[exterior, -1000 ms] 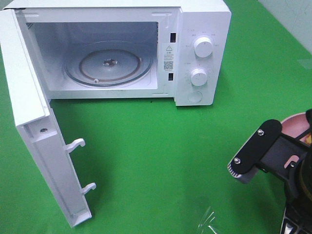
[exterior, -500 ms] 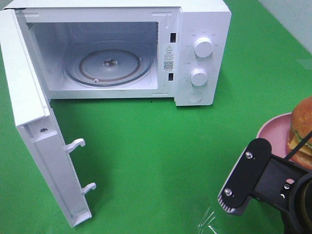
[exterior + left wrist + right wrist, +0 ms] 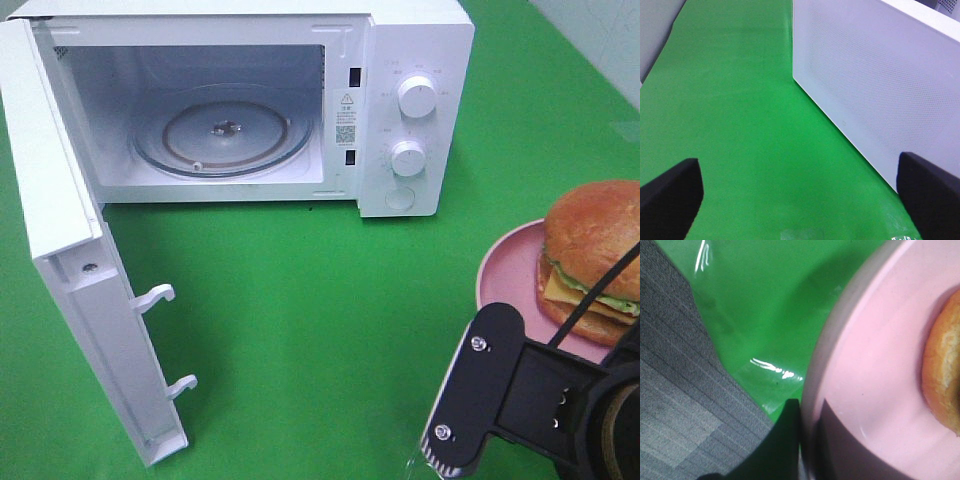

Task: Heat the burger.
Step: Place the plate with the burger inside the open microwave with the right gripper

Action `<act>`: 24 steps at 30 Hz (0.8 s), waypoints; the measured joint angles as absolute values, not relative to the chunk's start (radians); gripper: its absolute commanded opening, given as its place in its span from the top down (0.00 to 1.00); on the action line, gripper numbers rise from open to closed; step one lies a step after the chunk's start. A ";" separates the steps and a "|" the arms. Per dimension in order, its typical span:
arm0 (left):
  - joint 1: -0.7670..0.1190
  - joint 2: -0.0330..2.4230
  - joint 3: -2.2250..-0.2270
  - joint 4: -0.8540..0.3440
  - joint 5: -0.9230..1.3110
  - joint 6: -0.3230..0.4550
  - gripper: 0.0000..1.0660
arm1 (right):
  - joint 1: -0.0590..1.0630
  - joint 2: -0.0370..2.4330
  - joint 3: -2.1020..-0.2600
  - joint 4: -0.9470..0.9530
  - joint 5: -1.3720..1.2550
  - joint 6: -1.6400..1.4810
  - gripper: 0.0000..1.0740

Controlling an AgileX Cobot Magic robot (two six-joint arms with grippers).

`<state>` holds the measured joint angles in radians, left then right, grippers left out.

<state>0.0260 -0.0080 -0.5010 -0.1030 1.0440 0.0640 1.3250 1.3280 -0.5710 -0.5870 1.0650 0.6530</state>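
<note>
right claw (image 3: 807,450) at the desk's (image 3: 330,320) near right corner is pinched tight on the rim of the pink plate (image 3: 510,270), nothing else in it. the burger (image 3: 592,262) sits further in on that plate, not touching the claw. imo it's light but squishy, glossy bun, layers that'll slide, so carrying by the stiff plate rim and keeping it level is the way. left claw (image 3: 800,200) gapes wide, empty, beside the open door (image 3: 60,230). microwave (image 3: 415,60) along the far edge, turntable (image 3: 225,130) bare
</note>
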 measured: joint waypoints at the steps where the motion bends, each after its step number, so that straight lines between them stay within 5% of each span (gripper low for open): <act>1: 0.026 -0.008 -0.501 -0.103 1.044 0.064 0.09 | 1.325 1.328 -0.571 -0.598 1.049 0.642 1.00; 24: 0.026 -0.008 -0.501 -0.103 1.044 0.065 0.09 | 1.325 1.328 -0.571 -0.678 0.905 0.426 1.00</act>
